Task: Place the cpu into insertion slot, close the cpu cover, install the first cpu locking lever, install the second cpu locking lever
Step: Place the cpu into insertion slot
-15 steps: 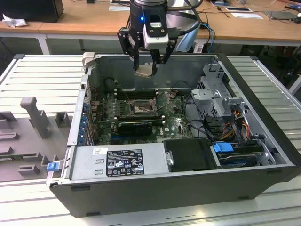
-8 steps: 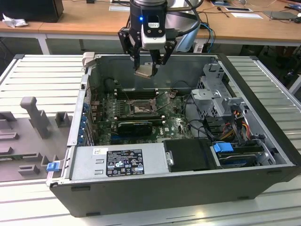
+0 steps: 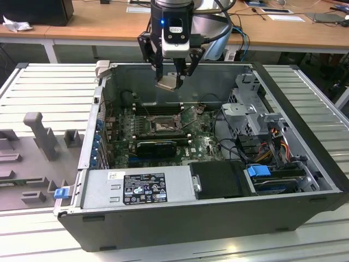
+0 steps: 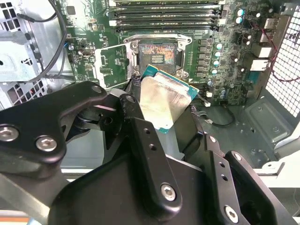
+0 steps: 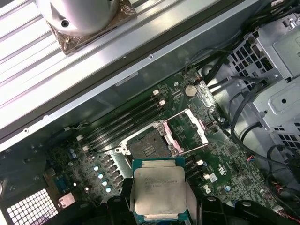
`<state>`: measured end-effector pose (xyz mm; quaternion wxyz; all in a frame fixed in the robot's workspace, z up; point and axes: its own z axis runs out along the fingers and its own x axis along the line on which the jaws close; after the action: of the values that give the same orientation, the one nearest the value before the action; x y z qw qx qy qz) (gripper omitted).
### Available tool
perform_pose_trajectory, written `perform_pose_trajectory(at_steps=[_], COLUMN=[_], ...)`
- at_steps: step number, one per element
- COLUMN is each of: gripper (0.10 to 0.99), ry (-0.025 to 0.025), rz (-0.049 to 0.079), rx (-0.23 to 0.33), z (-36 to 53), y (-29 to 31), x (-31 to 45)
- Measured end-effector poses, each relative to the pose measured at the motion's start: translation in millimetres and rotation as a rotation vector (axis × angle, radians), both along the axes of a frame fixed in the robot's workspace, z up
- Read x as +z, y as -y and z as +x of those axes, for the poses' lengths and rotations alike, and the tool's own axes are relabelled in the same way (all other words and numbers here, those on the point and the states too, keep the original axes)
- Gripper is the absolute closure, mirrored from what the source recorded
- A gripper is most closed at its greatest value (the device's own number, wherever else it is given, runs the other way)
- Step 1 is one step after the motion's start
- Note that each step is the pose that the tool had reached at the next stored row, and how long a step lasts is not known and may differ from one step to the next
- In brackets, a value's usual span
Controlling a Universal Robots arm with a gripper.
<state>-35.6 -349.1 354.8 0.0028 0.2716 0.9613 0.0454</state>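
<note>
Black fingers (image 4: 140,140) clamp the thin, square, pale silver cpu (image 5: 158,190), holding it tilted in the air above the open grey metal computer case (image 3: 229,218). Below it the dark square insertion slot (image 5: 150,147) lies uncovered. The dull silver cpu cover (image 5: 198,127) is swung open just beside the slot. Long black memory slots (image 5: 124,119) line another side, and black cables (image 5: 225,56) hang near.

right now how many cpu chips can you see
1. The cpu is gripped in the end effector above the case; the insertion slot is empty, its cpu cover open. Others could be hidden.
</note>
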Motion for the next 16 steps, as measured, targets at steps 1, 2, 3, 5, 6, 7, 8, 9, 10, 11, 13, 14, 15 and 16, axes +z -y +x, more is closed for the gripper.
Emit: perform_pose_trajectory(at_steps=[1, 2, 3, 5, 6, 7, 8, 9, 10, 11, 13, 14, 15, 16], gripper=[0.557, 0.557, 0.557, 0.557, 0.557, 0.557, 0.557, 0.557, 0.557, 0.557, 0.557, 0.557, 0.557, 0.557], ry=[0.0000, 0.0000, 0.0000, 0.0000, 0.0000, -0.0001, -0.0001, 0.0000, 0.0000, 0.0000, 0.0000, 0.0000, 0.0000, 0.0000], rz=[0.000, 0.000, 0.000, 0.000, 0.000, 0.000, 0.000, 0.000, 0.000, 0.000, 0.000, 0.000, 0.000, 0.000], rx=[-0.005, -0.009, -0.014, -0.023, -0.029, -0.037, -0.043, -0.050, -0.053, -0.057, -0.063, -0.068, -0.071, -0.075], z=[0.0, 0.0, 0.0, 0.0, 0.0, 0.0, 0.0, 0.0, 0.0, 0.0, 0.0, 0.0, 0.0, 0.0], y=[0.0, 0.0, 0.0, 0.0, 0.0, 0.0, 0.0, 0.0, 0.0, 0.0, 0.0, 0.0, 0.0, 0.0], x=[-0.1, -0.2, -0.3, -0.4, -0.6, -0.7, -0.7, -0.8, -0.8, -0.9, -1.0, -1.0, -1.0, -1.1])
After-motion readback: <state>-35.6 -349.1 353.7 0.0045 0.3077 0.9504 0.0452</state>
